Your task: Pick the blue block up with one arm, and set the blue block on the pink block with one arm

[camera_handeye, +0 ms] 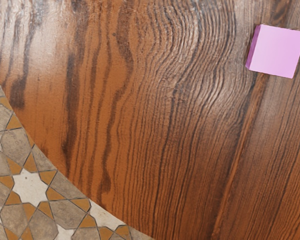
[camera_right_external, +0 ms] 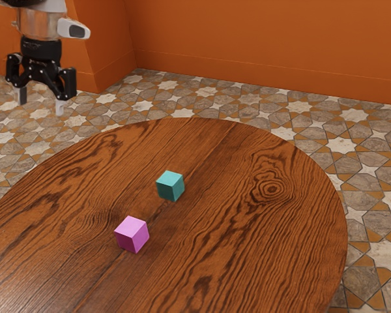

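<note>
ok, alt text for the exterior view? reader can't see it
A black two-finger gripper hangs open and empty at the exterior view's upper left, raised well above a round wooden table. On the table, apart from each other, sit a teal-blue block and, nearer the camera, a pink block.
</note>
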